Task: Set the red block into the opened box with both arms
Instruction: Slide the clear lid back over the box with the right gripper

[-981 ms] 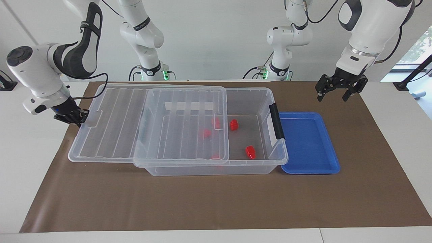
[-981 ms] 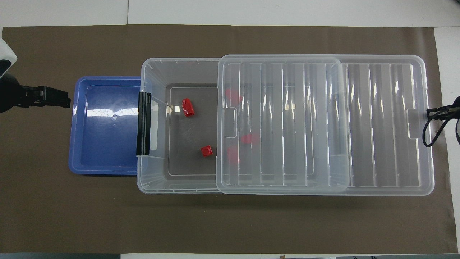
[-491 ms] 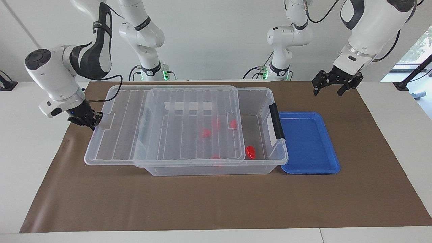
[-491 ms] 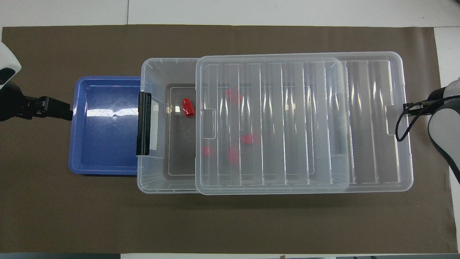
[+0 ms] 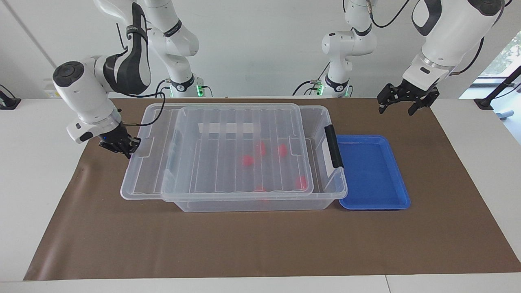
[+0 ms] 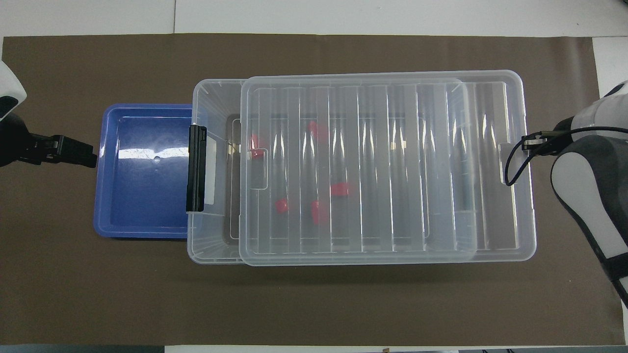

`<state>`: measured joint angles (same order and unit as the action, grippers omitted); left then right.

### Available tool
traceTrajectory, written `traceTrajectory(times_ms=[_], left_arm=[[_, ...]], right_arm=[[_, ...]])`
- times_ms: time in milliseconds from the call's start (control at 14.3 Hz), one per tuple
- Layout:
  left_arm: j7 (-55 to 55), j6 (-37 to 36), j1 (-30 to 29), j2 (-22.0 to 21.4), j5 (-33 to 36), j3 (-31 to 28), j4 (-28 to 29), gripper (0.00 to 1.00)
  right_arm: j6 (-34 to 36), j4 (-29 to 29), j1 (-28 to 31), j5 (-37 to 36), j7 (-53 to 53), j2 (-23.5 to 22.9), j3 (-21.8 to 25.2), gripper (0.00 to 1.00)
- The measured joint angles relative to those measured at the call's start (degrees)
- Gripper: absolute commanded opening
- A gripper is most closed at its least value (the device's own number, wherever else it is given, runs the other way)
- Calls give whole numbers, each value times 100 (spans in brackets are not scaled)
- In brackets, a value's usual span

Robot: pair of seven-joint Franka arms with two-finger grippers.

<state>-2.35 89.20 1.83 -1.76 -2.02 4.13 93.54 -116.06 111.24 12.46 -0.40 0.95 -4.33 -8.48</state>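
The clear box (image 5: pixel 328 122) (image 6: pixel 212 98) stands mid-table with its ribbed lid (image 5: pixel 228 150) (image 6: pixel 373 166) lying across most of it. Only a strip by the black latch (image 5: pixel 333 145) is uncovered. Several red blocks (image 5: pixel 247 160) (image 6: pixel 281 206) lie on the box floor and show blurred through the lid. My right gripper (image 5: pixel 131 148) (image 6: pixel 529 145) is shut on the lid's end rim, toward the right arm's end of the table. My left gripper (image 5: pixel 397 110) (image 6: pixel 83 154) hangs open and empty over the mat, beside the blue tray.
A shallow blue tray (image 5: pixel 372 203) (image 6: pixel 142 230), with nothing in it, touches the box's latch end. A brown mat (image 5: pixel 260 244) covers the table. Two slimmer white arms with green-lit bases (image 5: pixel 185 87) stand at the robots' edge.
My right gripper has slid the lid toward the left arm's end, covering the two red blocks that lay in the open. The left gripper drifted slightly, at the same height.
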Motion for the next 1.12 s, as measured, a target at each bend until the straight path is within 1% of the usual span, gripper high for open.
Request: traceTrajectory(times_ms=[350, 911, 1121], left_arm=[[-33, 0, -14, 0, 0, -14, 0, 100], [-54, 5, -20, 0, 126, -15, 1, 100], [-44, 29, -42, 0, 100, -15, 1, 100]], right_arm=[[0, 0, -478, 0, 819, 5, -6, 0], [0, 0, -575, 0, 995, 10, -6, 0], [0, 0, -707, 0, 1193, 10, -7, 0]])
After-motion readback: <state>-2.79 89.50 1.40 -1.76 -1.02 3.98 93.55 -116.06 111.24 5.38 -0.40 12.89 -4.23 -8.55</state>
